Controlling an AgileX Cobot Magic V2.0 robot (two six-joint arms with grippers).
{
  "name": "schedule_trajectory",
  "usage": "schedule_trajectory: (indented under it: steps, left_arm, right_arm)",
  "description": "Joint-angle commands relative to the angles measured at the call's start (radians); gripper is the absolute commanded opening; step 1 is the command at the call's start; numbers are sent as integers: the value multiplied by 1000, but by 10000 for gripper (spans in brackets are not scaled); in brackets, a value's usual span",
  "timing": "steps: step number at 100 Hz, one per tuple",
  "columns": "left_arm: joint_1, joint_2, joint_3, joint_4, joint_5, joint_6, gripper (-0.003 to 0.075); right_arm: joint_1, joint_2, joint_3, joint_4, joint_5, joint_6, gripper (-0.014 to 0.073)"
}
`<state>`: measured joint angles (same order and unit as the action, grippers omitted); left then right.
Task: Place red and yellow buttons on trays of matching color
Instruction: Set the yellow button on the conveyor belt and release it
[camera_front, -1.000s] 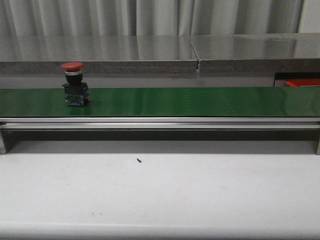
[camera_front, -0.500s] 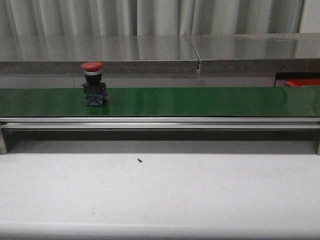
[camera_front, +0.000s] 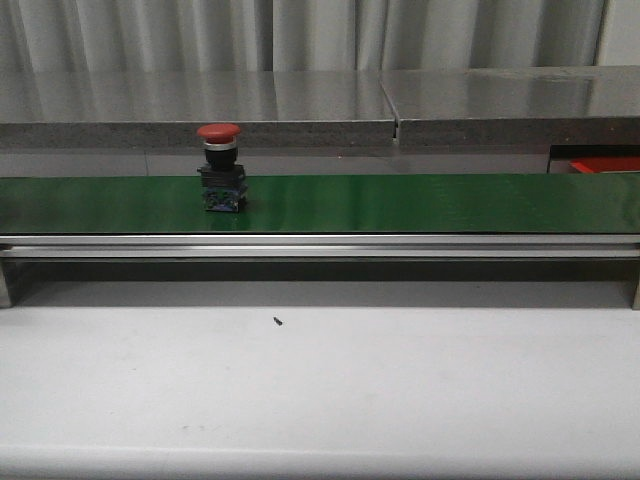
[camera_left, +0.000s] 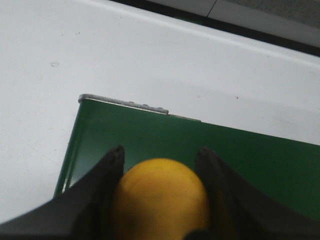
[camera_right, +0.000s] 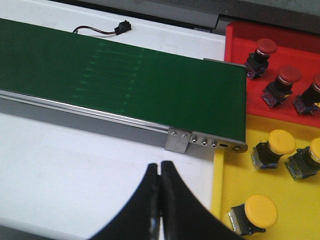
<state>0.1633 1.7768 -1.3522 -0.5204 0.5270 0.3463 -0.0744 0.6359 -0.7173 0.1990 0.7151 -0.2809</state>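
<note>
Yellow button (camera_left: 160, 197) sits clamped between the left gripper (camera_left: 161, 162) fingers (camera_left: 102, 182).

A red push button (camera_front: 220, 166) with a dark base stands upright on a long green conveyor belt (camera_front: 420, 203). It has travelled along the belt toward the robot's right. A second ago it stood near the belt's left end; half a second ago it was a little further along; now it is further right again, roughly a third of the way along the visible belt, left of the seam (camera_front: 397, 130) in the metal wall behind.
</note>
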Motion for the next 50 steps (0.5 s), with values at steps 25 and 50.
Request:
schedule_trajectory:
  steps: [25, 50]
  left_arm:
    - [-8, -30, 46, -32, -180, 2, -19]
    - [-8, 9, 46, -32, -168, 2, 1]
  right_arm:
    - [0, -2, -22, 5, -65, -10, -117]
    - [0, -2, -22, 5, -65, -10, -117]
